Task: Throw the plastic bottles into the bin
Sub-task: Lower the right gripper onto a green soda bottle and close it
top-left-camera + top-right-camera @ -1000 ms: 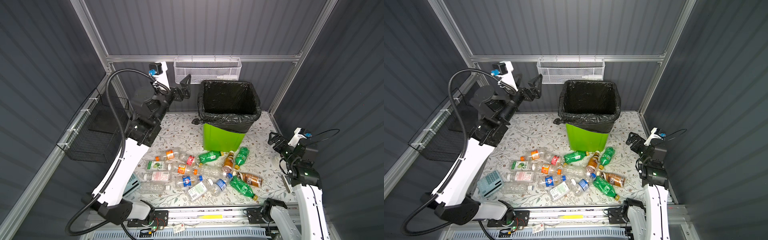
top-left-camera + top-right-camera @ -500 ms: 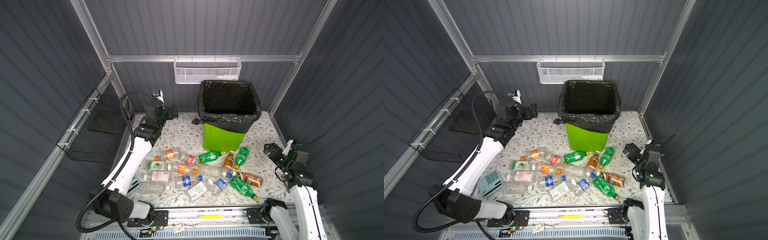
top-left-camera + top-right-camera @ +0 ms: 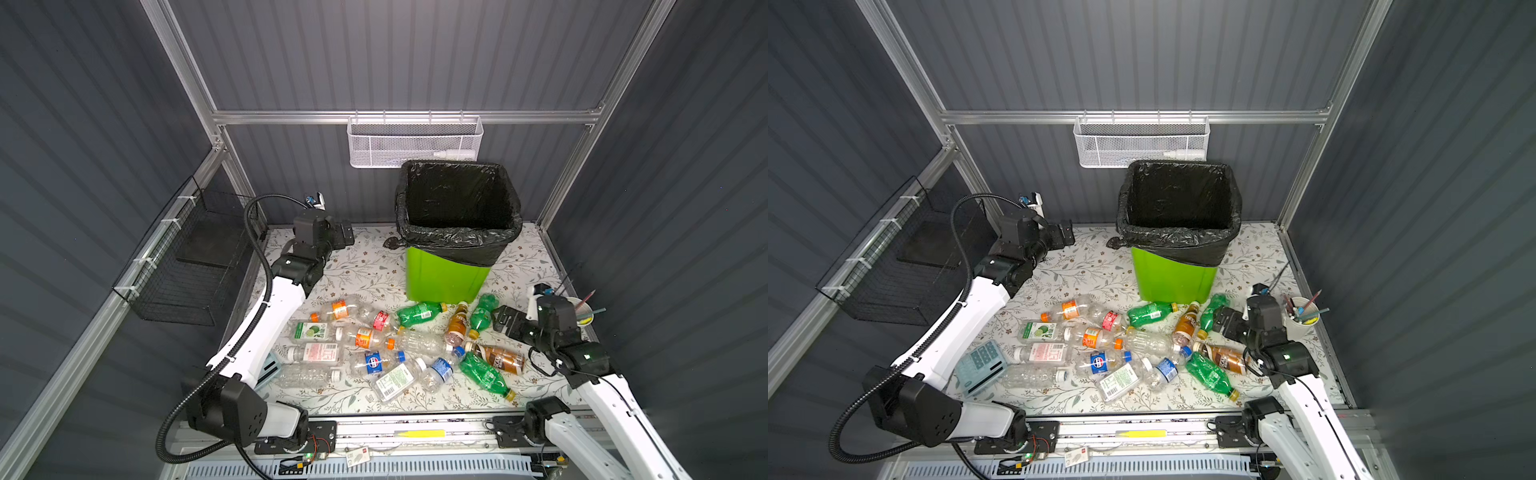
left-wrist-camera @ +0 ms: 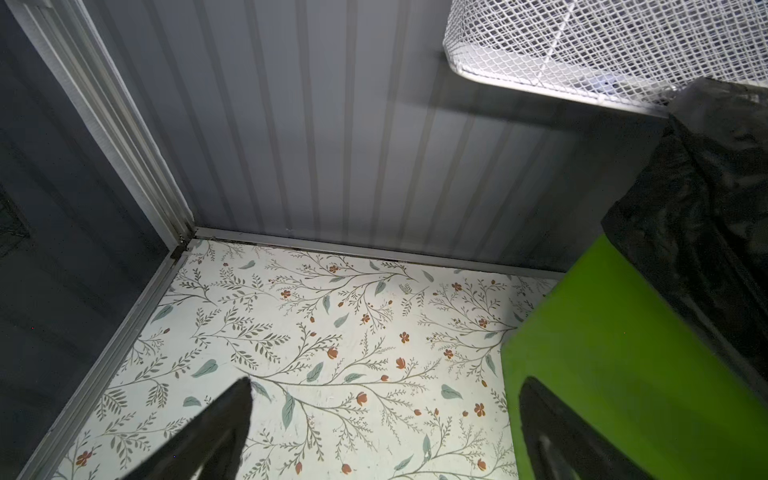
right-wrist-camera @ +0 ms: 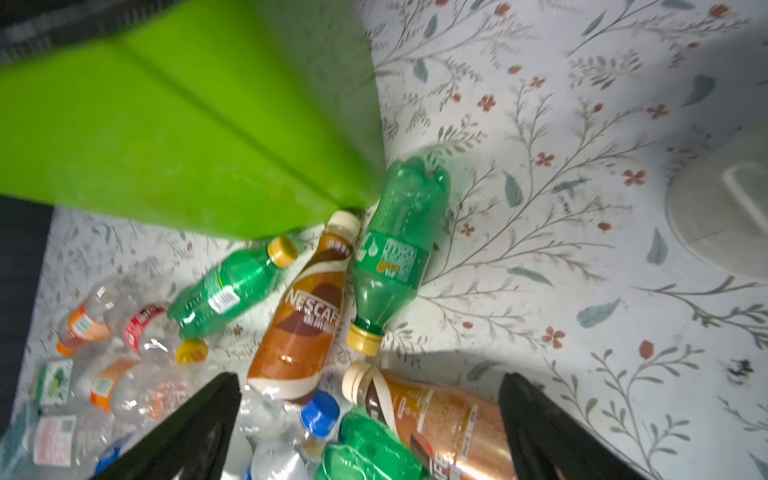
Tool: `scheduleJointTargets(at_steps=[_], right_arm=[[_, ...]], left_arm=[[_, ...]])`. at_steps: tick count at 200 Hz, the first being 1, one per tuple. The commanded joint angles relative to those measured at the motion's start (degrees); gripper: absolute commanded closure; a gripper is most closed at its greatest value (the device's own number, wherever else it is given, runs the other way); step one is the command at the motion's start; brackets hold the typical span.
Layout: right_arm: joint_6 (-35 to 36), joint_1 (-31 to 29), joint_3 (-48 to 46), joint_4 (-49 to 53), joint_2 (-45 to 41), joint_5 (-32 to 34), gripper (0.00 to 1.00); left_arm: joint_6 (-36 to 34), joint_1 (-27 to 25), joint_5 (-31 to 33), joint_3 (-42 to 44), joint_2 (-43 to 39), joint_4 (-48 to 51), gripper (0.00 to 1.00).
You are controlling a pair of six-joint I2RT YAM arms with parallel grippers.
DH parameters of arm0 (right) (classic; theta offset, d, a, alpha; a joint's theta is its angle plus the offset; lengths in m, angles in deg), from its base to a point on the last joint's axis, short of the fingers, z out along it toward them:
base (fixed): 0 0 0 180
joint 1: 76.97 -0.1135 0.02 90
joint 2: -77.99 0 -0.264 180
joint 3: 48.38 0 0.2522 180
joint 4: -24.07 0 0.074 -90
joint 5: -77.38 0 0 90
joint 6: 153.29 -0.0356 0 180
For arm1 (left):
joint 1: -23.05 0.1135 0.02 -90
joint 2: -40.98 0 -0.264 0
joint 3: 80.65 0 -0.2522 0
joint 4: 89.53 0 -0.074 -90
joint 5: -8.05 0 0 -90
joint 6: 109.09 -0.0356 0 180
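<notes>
Bottles (image 3: 363, 337), small, plastic, clear, green, amber-brown: heaped on floral tabletop (image 3: 374, 266) against front of tall green bin (image 3: 444, 274), black-bagged. Open room noted at back-left corner. Left gripper (image 3: 345, 235) held well above tabletop there, spread wide, empty. Right gripper (image 5: 372, 378) angled down over heap's right edge, spread wide, empty.

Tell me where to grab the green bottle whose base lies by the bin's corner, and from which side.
Grip the green bottle across its tapering shoulder near the yellow cap, coming down from above with the open right end effector. It lies flat; the brown coffee bottle crowds its labelled middle, but the shoulder probably has bare table on both sides.
</notes>
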Motion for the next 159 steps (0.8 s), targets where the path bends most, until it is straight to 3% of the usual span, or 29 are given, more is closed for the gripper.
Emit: scheduleJointTargets(at_steps=[1, 50, 99, 159], right_arm=[[-1.5, -7.9, 1.1, 4.5, 0.4, 9.2, 0.01], [-8.7, -23.2, -0.3, 8.8, 2.9, 15.7, 0.01], [-16.1, -33.3, -4.2, 8.6, 6.9, 18.0, 0.01], [-17.0, -35.2, -8.6, 5.3, 11.7, 16.8, 0.01]], left_arm=[[1.3, 0.3, 0.1, 0.7, 0.0, 0.5, 0.0], [1.8, 0.4, -0.4, 1.1, 0.1, 0.6, 0.0], [2.4, 0.4, -1.3, 1.1, 0.6, 0.5, 0.0], [2.8, 0.4, -1.9, 1.4, 1.2, 0.5, 0.0]])
